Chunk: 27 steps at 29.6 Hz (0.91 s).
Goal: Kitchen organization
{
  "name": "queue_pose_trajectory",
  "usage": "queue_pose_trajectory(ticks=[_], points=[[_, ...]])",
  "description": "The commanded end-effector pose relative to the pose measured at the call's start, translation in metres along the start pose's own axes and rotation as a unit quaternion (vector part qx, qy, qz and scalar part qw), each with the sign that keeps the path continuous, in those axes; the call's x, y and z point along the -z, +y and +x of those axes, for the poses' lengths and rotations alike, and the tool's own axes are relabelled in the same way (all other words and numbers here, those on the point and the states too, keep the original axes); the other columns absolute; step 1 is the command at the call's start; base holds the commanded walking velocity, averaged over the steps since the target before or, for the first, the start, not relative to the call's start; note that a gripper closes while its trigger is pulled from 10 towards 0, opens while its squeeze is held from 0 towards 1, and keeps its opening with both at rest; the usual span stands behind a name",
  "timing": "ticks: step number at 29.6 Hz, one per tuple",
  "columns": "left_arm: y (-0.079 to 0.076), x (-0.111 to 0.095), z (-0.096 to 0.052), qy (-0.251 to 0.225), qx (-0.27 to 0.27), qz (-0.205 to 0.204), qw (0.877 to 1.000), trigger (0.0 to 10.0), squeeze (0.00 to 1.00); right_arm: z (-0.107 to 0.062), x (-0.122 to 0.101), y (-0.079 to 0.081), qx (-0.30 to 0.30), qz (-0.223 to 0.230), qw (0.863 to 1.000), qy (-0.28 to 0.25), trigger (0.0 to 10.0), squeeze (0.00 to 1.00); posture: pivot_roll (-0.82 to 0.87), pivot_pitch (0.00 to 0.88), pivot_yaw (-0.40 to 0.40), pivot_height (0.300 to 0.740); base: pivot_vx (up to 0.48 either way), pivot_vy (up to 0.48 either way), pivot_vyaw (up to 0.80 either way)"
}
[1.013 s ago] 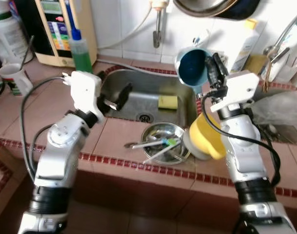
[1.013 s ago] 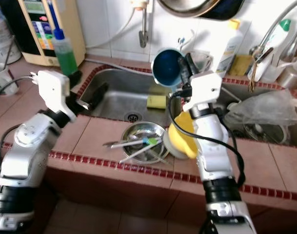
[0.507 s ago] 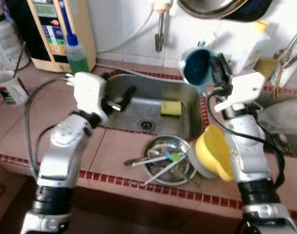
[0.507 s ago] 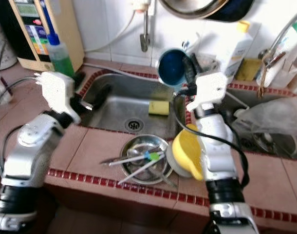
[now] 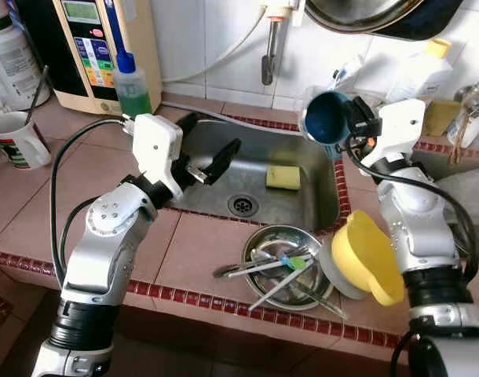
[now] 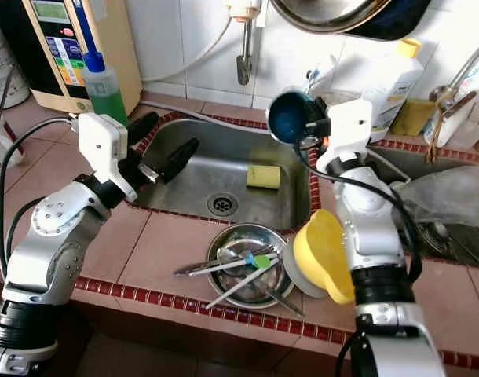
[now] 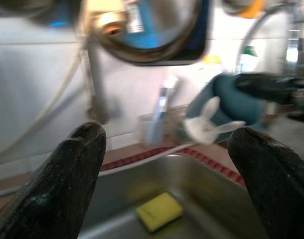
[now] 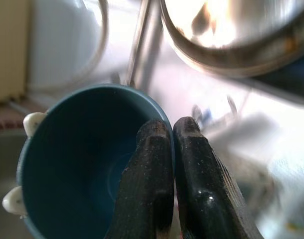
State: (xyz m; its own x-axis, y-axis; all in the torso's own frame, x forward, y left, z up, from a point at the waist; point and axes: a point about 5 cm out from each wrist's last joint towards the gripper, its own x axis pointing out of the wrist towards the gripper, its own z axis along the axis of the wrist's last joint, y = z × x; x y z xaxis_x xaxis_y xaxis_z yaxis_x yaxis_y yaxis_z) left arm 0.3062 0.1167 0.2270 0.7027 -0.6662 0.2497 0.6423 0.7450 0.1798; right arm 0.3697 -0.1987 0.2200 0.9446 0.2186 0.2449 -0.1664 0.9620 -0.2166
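Note:
My right gripper point(image 5: 349, 123) is shut on the rim of a blue cup point(image 5: 324, 116) with white ear-like knobs, held tipped on its side above the sink's right edge. In the right wrist view the two black fingers point(image 8: 162, 169) pinch the cup point(image 8: 82, 164) wall. My left gripper point(image 5: 204, 149) stands open over the left part of the steel sink point(image 5: 224, 184), with nothing between its fingers. A yellow sponge point(image 5: 282, 177) lies in the sink. A steel bowl point(image 5: 259, 243) with several utensils sits on the counter in front, beside a yellow lidded container point(image 5: 365, 255).
A water purifier point(image 5: 106, 39) and green soap bottle point(image 5: 132, 88) stand at the back left, a white mug point(image 5: 16, 140) farther left. A tap point(image 5: 269, 55) hangs over the sink. A pan point(image 5: 381, 12) hangs above. A white bottle point(image 5: 416, 75) and plastic bag point(image 6: 451, 188) sit right.
The camera has shifted, so the whole scene sits further right. My right gripper still holds the blue cup at about the same place above the sink's edge; the left gripper stays open.

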Motion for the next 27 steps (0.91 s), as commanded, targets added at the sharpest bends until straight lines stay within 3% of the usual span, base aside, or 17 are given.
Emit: queue_pose_trajectory(ticks=[1,5,7,12,27], points=[[-0.011,-0.003,0.001,0.002,0.034,0.008,0.999,10.0,0.00,0.004,-0.004,-0.010,0.006,0.017,1.000,0.008,10.0,0.00,0.04,0.074,-0.041,0.740,0.000,0.000,0.00],[-0.021,-0.002,-0.001,0.009,0.067,0.014,0.998,10.0,0.00,0.008,-0.001,-0.015,0.006,0.044,0.999,0.029,10.0,0.00,0.04,0.075,-0.042,0.740,0.000,0.000,0.00],[-0.034,0.004,-0.004,0.024,0.101,0.016,0.995,10.0,0.00,0.011,0.000,-0.018,0.000,0.057,0.998,0.037,10.0,0.00,0.05,0.077,-0.042,0.740,0.000,0.000,0.00],[-0.046,0.009,-0.007,0.033,0.128,0.008,0.991,10.0,0.00,0.017,0.000,-0.016,-0.016,0.090,0.995,0.049,10.0,0.00,0.04,0.077,-0.034,0.740,0.000,0.000,0.00],[-0.052,0.009,-0.003,0.034,0.137,0.007,0.990,10.0,0.00,0.025,0.007,0.009,-0.096,0.218,0.966,0.096,10.0,0.00,0.05,0.064,-0.036,0.740,0.000,0.000,0.00]])
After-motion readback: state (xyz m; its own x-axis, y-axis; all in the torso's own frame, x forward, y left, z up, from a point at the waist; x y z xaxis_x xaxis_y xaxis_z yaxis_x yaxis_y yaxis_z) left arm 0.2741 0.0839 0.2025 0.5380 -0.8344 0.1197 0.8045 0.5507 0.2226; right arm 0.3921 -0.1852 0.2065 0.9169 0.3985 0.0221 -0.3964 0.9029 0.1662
